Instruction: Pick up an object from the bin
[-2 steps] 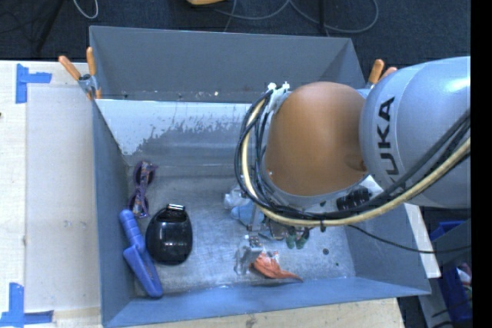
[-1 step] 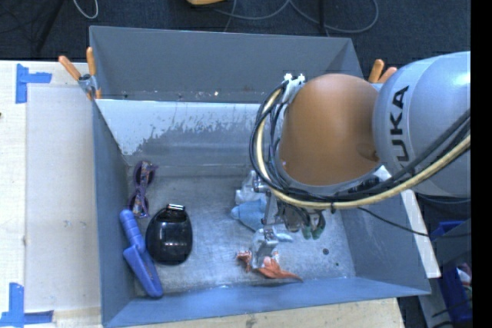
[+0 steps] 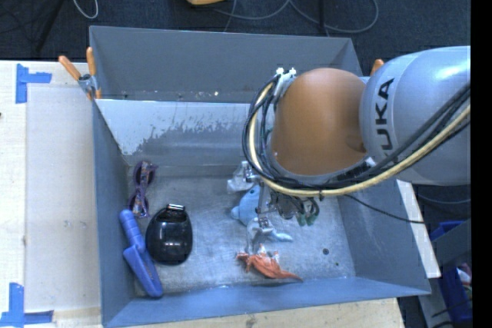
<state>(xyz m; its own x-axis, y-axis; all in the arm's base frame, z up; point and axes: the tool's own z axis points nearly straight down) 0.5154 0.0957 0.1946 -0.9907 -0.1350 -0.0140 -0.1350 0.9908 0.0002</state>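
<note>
The orange toy (image 3: pixel 267 266), a small spiky thing somewhat like a lobster, is lying on the floor of the bin (image 3: pixel 223 65), close to the near wall and a little right of the middle. The gripper (image 3: pixel 261 238) is hanging directly above the toy's left end. Its tip is looking very near to the toy, maybe touching it; I cannot tell which. I also cannot tell whether the gripper is spread or pressed together, because its metal parts are overlapping from this angle. Nothing is sitting clearly inside it, so I am judging that the grasp is not yet made.

To do this step well, the gripper is needing to be spread before the last descent. It should be coming straight down over the thick middle of the toy, not over the thin legs at the right end, which are probably slipping out easily. The toy is lying flat and low, so the tip is having to go almost to the floor.

Just behind the gripper a light blue thing (image 3: pixel 247 208) is lying, and a sideways drift could be catching it too. Farther left, well apart, a black computer mouse (image 3: pixel 169 236) is resting with a blue handle (image 3: pixel 139 256) just beside it, and purple sunglasses (image 3: pixel 141 187) are lying behind them; these are giving no trouble
</note>
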